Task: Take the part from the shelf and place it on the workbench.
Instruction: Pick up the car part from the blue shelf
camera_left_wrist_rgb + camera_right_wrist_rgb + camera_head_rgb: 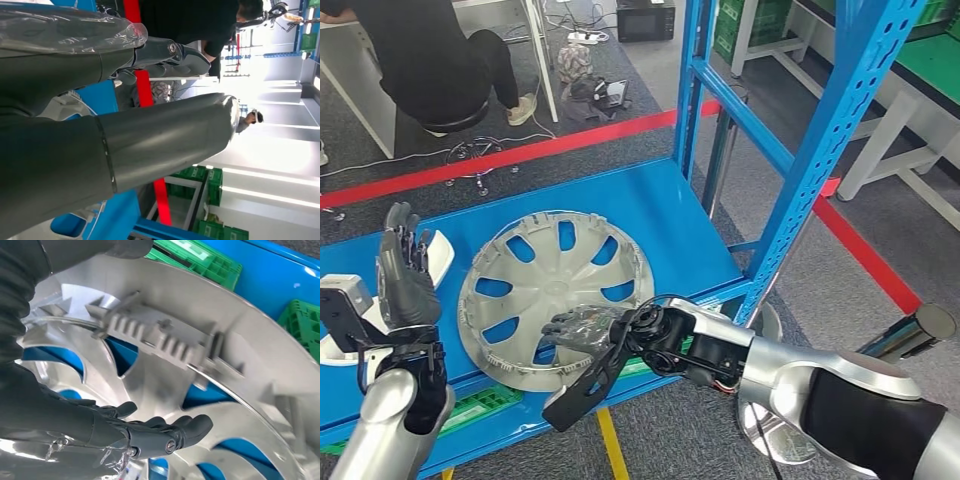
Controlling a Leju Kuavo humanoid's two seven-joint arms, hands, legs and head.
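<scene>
The silver wheel cover (555, 297) lies flat on the blue shelf (652, 215), its inner side up, with blue showing through its spoke openings; its near rim reaches the shelf's front edge. The right hand (580, 328) comes in from the right and sits at that near rim, low over the cover. In the right wrist view the dark fingers (166, 432) stretch out straight alongside the cover's ribbed inner face (162, 337), close to it, with nothing clasped between them; whether they touch the plastic cannot be told. The left hand (404, 275) is raised upright at the shelf's left end, well apart from the wheel cover, its fingers (399, 225) loosely spread and holding nothing. Just behind it lies a white plastic part (441, 255) on the shelf. Green plastic crates (475, 405) sit below the shelf's front edge, also seen in the right wrist view beside the cover's rim (196, 260). A blue perforated upright (841, 120) rises at the shelf's right corner. Beyond the shelf a red tape line (546, 150) crosses the grey carpet, and a person in black (433, 60) sits on a stool at a white desk. A microwave (644, 18) stands on the floor farther back.
</scene>
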